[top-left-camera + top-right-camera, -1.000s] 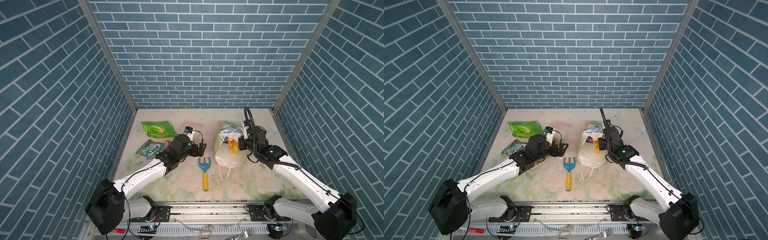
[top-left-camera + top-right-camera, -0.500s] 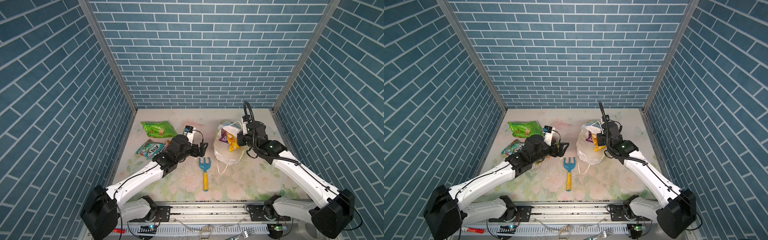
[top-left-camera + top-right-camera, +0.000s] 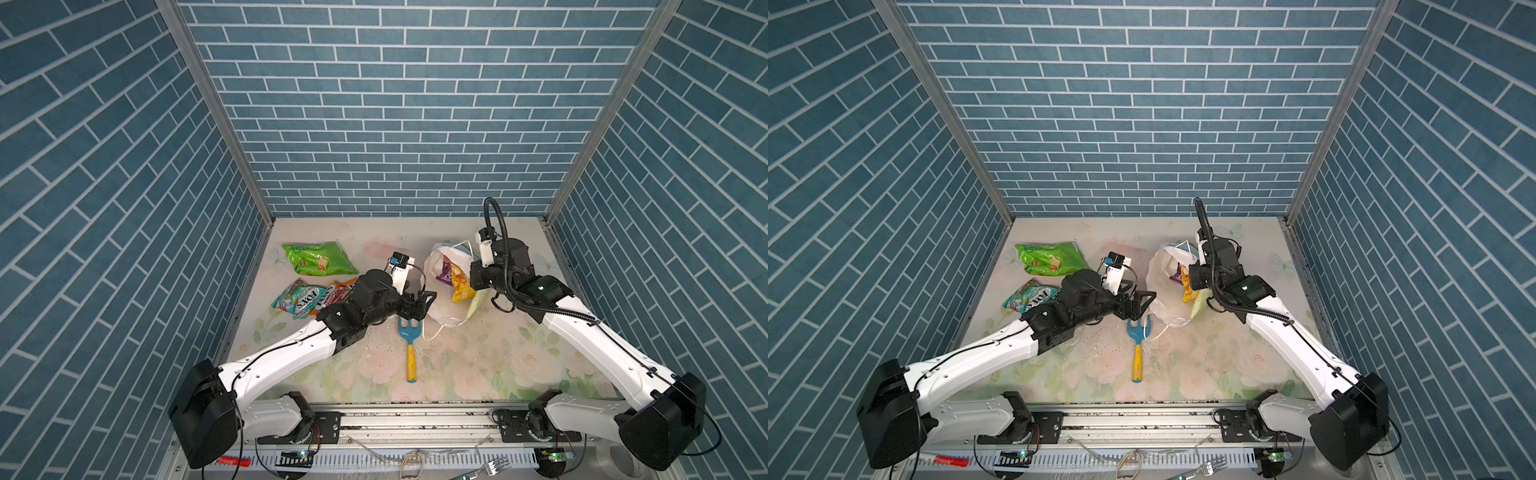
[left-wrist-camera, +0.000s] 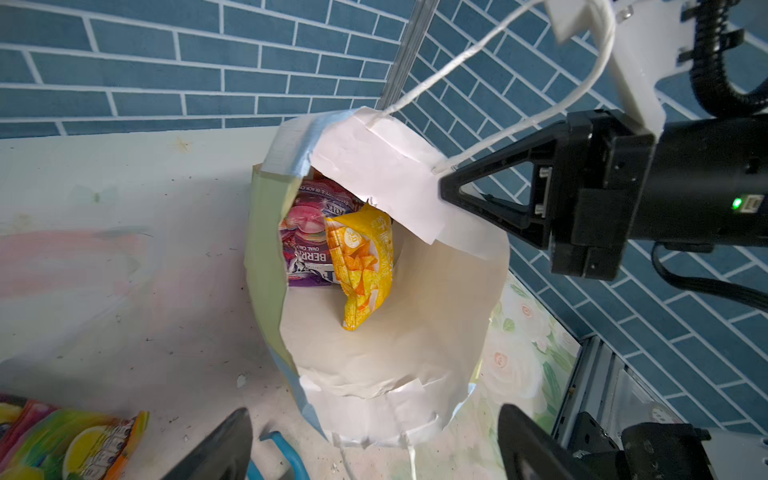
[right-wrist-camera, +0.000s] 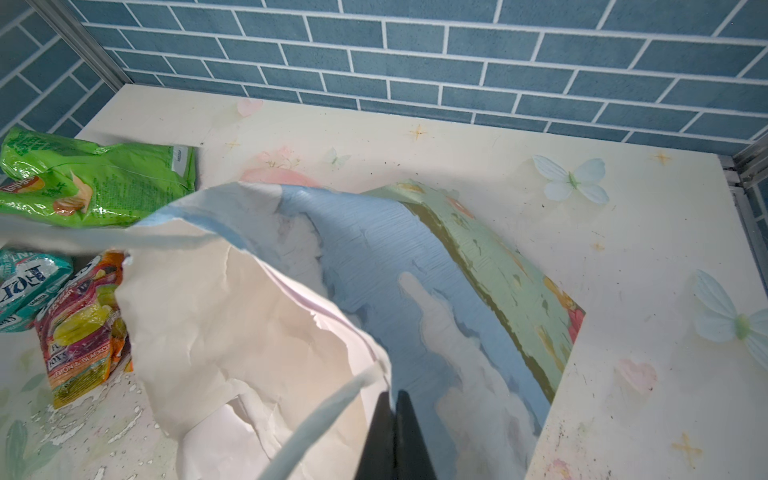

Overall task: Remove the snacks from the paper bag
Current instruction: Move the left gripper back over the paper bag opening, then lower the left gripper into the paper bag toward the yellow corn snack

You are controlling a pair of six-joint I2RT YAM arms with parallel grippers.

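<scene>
The paper bag point(image 3: 437, 272) point(image 3: 1158, 278) lies on its side at the right of the mat, its white mouth facing my left arm. My right gripper point(image 5: 392, 415) point(image 4: 446, 189) is shut on the bag's upper rim beside a cord handle, holding the mouth up. Inside lie a purple snack point(image 4: 307, 241) and a yellow-orange snack point(image 4: 365, 257). My left gripper point(image 4: 374, 446) point(image 3: 424, 305) stands open just outside the bag's lower rim, holding nothing. On the mat at the left lie a green snack point(image 3: 318, 258), a teal-white one point(image 3: 297, 297) and an orange-red one point(image 5: 83, 328).
A toy rake point(image 3: 409, 332) with a blue head and yellow handle lies on the mat right under my left gripper, its handle pointing to the front edge. The bag's lower cord handle point(image 3: 436, 330) trails beside the rake. Brick walls close in three sides.
My right gripper has raised the bag's rim and drawn it back, so the mouth gapes wider. My left gripper has moved right, up to the bag's mouth.
</scene>
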